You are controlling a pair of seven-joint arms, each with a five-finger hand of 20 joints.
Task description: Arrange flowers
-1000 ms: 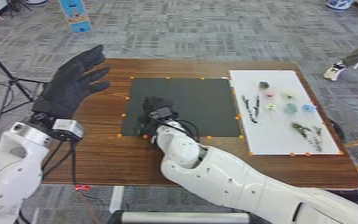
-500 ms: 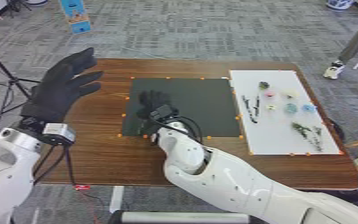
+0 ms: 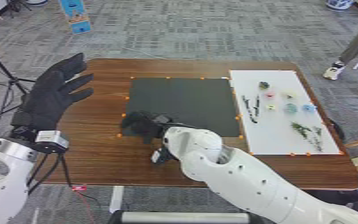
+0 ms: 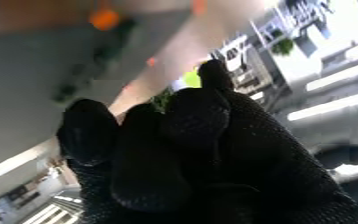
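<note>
Flowers (image 3: 290, 107) on wht rect. sheet (image 3: 278, 137)

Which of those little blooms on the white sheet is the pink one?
The pink bloom sits on the sheet's left side, between the dark green bloom and a yellowish bloom; none of the others is pink.

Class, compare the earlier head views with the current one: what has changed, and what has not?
The right hand has drawn back toward the robot, to the near left corner of the black sheet. The left hand has shifted left and back. The flowers and dark twigs stayed on the white sheet.
</note>
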